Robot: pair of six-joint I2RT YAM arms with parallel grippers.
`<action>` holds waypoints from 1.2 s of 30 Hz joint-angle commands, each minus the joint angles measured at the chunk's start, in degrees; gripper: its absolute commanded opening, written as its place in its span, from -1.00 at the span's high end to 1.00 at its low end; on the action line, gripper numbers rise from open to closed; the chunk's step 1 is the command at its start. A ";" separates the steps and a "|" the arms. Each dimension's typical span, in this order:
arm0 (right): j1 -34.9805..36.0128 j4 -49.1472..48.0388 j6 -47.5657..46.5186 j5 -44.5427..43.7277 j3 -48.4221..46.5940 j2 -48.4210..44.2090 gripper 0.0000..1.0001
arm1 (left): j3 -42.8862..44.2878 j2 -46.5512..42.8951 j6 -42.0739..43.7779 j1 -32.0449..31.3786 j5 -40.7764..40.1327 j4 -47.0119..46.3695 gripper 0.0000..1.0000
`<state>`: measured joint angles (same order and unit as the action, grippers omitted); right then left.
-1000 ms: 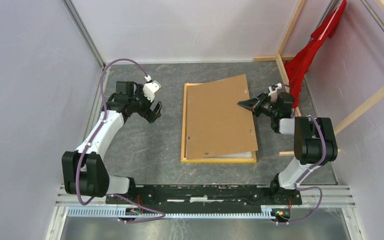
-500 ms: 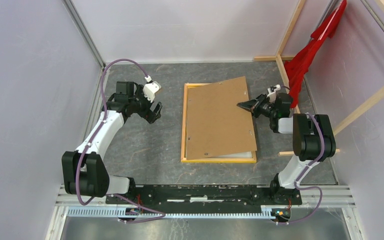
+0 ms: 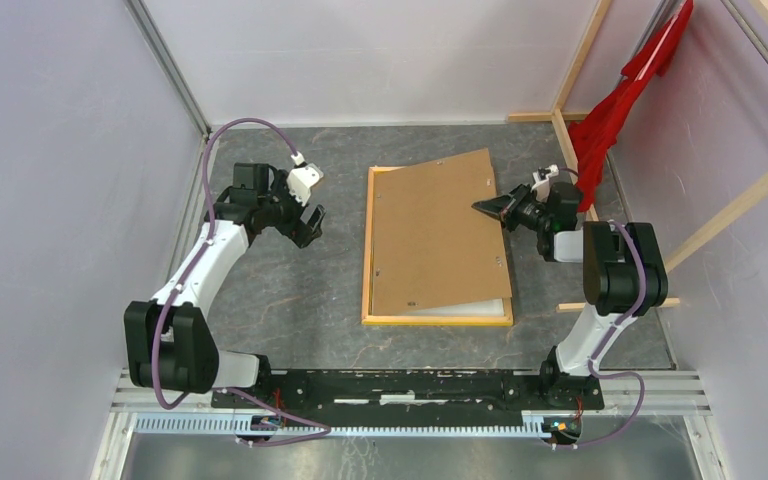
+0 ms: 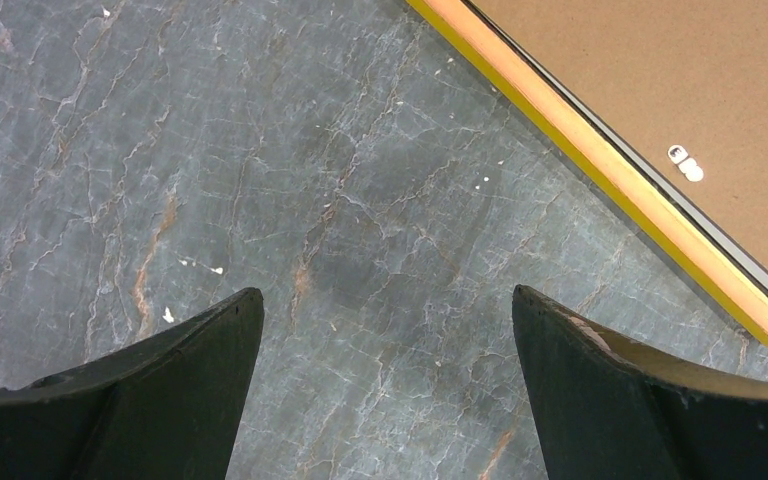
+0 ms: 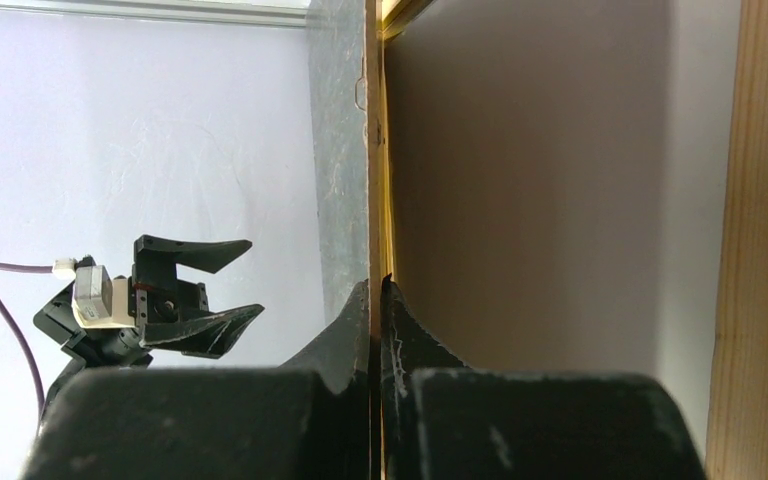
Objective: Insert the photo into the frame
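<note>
Frame (image 3: 368, 250): laid back-up at the centre of the top view on the grey worktop (image 3: 320, 290); its wood and yellow rail (image 4: 600, 170) crosses the upper right of the left wrist view.
Photo (image 3: 480, 309): seen only as a white strip along the lower edge inside the frame; the rest is covered by the backing board (image 3: 435, 235).
Backing board: held tilted up at its right side by the right gripper, its left side down in the frame, with its upper right corner past the rail.
Right jaws: closed on the board's thin right edge, right of centre in the top view; the photo is below and left of them, not between them.
Left jaws: spread wide with nothing between them, over bare worktop left of the frame, well apart from the photo.
</note>
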<state>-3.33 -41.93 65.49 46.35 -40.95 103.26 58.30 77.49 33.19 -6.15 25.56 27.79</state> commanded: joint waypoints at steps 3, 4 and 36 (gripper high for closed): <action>0.60 -4.07 0.02 0.51 -2.39 0.33 1.00 | 0.42 0.64 2.76 -0.19 -0.42 0.31 -1.00; 0.61 -4.15 -0.04 0.46 -2.25 0.39 1.00 | 0.41 0.64 2.83 -0.18 -0.42 0.31 -1.00; 5.24 -7.77 -5.58 -3.79 2.19 0.58 1.00 | -0.91 1.63 2.75 -0.18 -0.72 0.31 -1.00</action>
<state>-0.56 -48.82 63.81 43.05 -37.04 103.98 57.58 79.15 33.23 -6.15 25.43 28.01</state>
